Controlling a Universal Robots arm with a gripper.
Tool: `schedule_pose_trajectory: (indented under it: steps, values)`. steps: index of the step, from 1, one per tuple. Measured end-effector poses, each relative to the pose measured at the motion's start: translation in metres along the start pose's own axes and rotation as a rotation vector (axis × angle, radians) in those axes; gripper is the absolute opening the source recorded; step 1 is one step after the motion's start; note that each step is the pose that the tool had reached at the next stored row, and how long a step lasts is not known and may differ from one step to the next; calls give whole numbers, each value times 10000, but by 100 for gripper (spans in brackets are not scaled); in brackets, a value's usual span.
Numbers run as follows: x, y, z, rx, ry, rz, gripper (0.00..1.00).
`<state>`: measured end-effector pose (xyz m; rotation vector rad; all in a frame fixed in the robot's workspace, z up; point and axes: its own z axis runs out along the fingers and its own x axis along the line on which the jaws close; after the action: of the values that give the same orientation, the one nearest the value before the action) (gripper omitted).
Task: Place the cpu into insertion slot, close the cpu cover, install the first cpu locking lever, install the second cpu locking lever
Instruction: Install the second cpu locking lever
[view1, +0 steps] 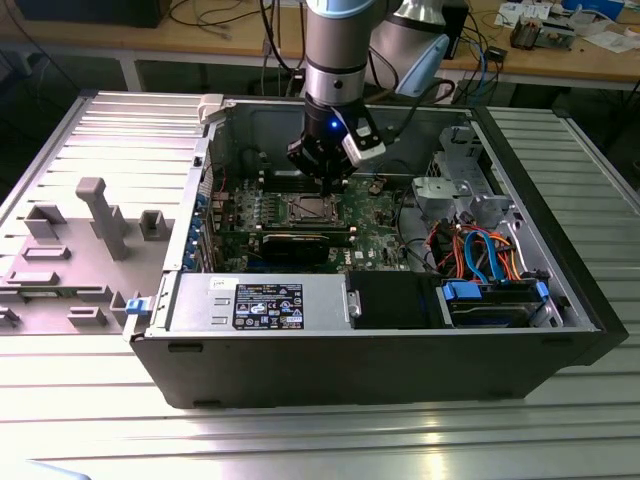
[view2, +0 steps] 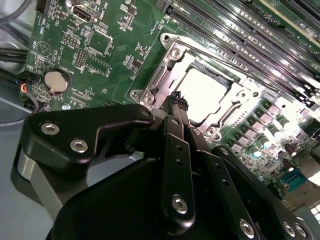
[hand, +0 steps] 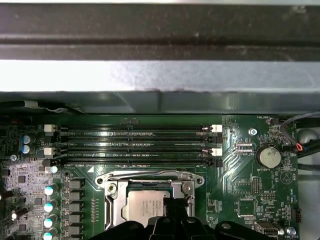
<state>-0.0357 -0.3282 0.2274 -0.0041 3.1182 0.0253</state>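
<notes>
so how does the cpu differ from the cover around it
The cpu is a solid, dull grey square plate; the cover is an open, shiny metal frame with a large window. The cpu lies inside and looks smaller; the cover rings it, reaching out to the screws at the corners. Both lie flat on the green board, below the gripper.

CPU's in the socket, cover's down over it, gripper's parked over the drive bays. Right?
Not quite. The gripper is not over the drive bays; the exterior view shows it hanging right above the socket, and in both wrist views its tip sits at the socket's edge. The rest holds: the CPU lies in the socket with the cover down around it.
</notes>
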Motion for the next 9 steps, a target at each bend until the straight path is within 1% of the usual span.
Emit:
schedule_pose_trajectory:
  steps: [4, 7, 9]
  values:
    - [0, -17, 0, 3, 0, 0, 11]
    - [0, -47, -1, 2, 0, 0, 11]
    - [0, -55, 0, 2, -1, 0, 11]
